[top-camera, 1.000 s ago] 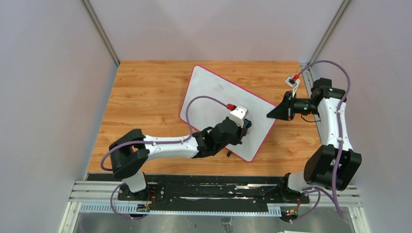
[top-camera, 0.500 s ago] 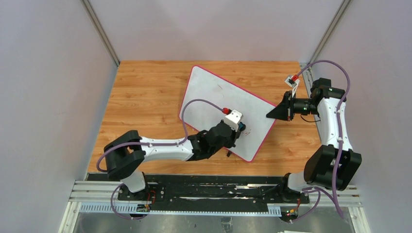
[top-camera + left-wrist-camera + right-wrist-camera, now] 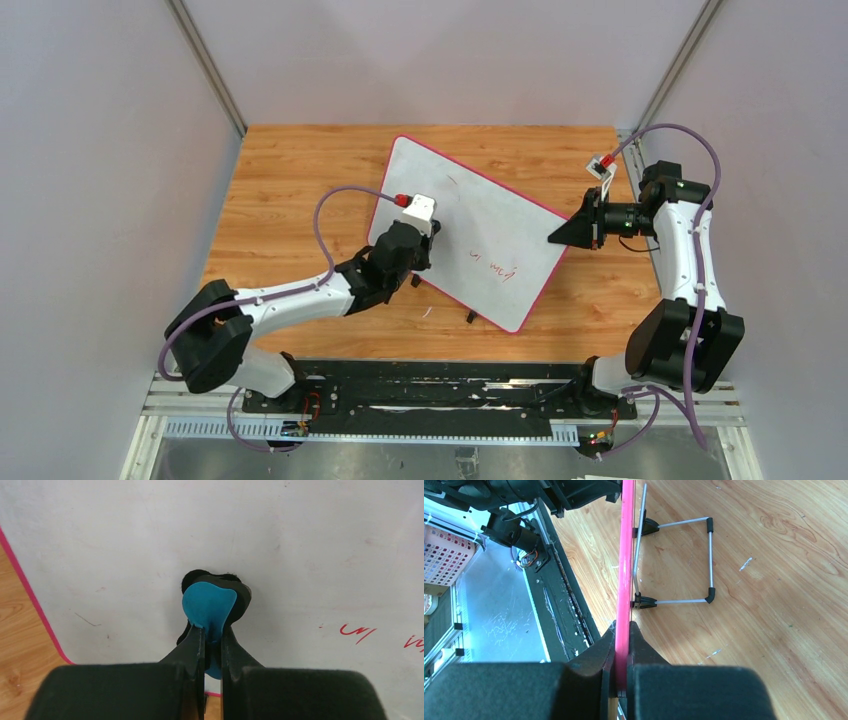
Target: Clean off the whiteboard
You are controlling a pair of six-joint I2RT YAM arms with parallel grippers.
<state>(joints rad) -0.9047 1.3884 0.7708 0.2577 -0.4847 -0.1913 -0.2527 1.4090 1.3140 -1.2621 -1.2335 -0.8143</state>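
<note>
The whiteboard (image 3: 470, 225) lies slanted on the wooden table, white with a pink rim, red scribbles (image 3: 497, 265) near its lower right. My left gripper (image 3: 425, 240) is at the board's left edge, shut on a blue-and-black eraser (image 3: 212, 602) that presses on the white surface (image 3: 300, 555). Red marks (image 3: 357, 632) show to its right. My right gripper (image 3: 557, 238) is shut on the board's pink rim (image 3: 625, 570) at the right corner, seen edge-on.
The board's wire stand (image 3: 684, 562) with black feet rests on the wooden table (image 3: 290, 210). A black rail (image 3: 400, 395) runs along the near edge. Grey walls enclose the table on three sides.
My left gripper has swept the eraser from the board's lower right to its left edge. The red scribbles are now uncovered. The right arm has not moved.
</note>
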